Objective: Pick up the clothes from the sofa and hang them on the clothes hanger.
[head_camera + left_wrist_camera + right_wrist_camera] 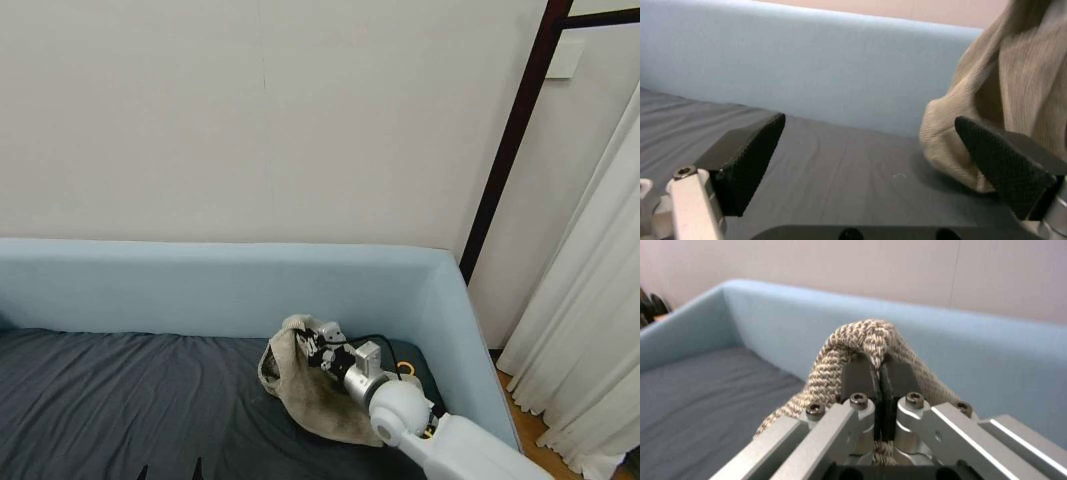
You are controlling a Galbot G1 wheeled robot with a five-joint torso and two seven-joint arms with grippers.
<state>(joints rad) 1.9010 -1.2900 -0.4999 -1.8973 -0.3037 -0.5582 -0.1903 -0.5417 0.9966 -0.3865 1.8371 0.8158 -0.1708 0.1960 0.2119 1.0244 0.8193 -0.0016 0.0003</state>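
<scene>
A beige knitted garment [312, 398] lies bunched at the right end of the sofa's dark grey seat [120, 400]. My right gripper [319, 346] reaches in from the lower right and is shut on the garment's top fold, lifting it slightly. The right wrist view shows the closed right gripper [879, 374] pinching the knit fabric [863, 337], which drapes over both fingers. My left gripper [870, 155] is open low over the seat, left of the garment [987, 80], with nothing between its fingers; its tips [170, 470] peek in at the bottom edge. The dark clothes rack pole [510, 140] stands right of the sofa.
The pale blue sofa back [200, 290] and right armrest [455, 340] wall in the seat. A yellow hook [405, 368] lies beside the garment. White curtains [590, 330] hang at the far right over wooden floor [525, 420].
</scene>
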